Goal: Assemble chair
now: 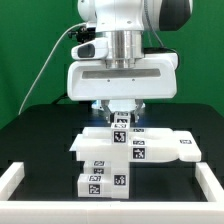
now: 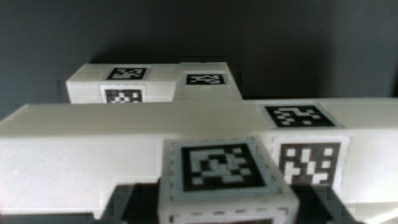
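arm: white panda arm (image 1: 120,25) is hanging straight down
gripper: two-finger gripper (image 1: 120,117) is pointing downward, closure unclear

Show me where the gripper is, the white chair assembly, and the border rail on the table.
gripper (image 1: 121,117), exterior view, between its fingertips.
chair assembly (image 1: 118,158), exterior view, top face of the middle block.
border rail (image 1: 14,178), exterior view, the corner at that view's left.

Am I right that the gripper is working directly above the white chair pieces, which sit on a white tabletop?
Not quite: the exterior view shows the tabletop is black, not white. The gripper is indeed directly above the white chair pieces.
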Motion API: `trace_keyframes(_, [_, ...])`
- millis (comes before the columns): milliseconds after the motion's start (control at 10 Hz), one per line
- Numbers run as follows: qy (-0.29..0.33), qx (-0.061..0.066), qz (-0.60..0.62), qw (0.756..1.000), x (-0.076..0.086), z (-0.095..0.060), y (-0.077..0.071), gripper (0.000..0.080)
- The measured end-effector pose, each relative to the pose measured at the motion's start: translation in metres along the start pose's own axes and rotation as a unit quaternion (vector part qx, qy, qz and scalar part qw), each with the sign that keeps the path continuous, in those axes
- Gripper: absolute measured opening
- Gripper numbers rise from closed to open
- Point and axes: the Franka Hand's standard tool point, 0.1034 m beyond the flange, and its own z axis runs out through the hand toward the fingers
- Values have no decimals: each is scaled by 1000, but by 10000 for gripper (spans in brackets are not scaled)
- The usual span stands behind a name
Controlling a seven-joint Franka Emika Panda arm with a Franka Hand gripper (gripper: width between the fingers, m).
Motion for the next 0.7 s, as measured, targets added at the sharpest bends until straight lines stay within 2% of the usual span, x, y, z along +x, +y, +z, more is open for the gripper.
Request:
trace_keyframes(200, [0,3,82,997,0,0,0,282])
trace_keyframes(400, [2,5,199,980,0,0,0,282])
trace_keyframes(600, [12,9,324,946,1,1,-1,282])
trace_keyframes(700, [13,16,388,921,1,1,-1,282])
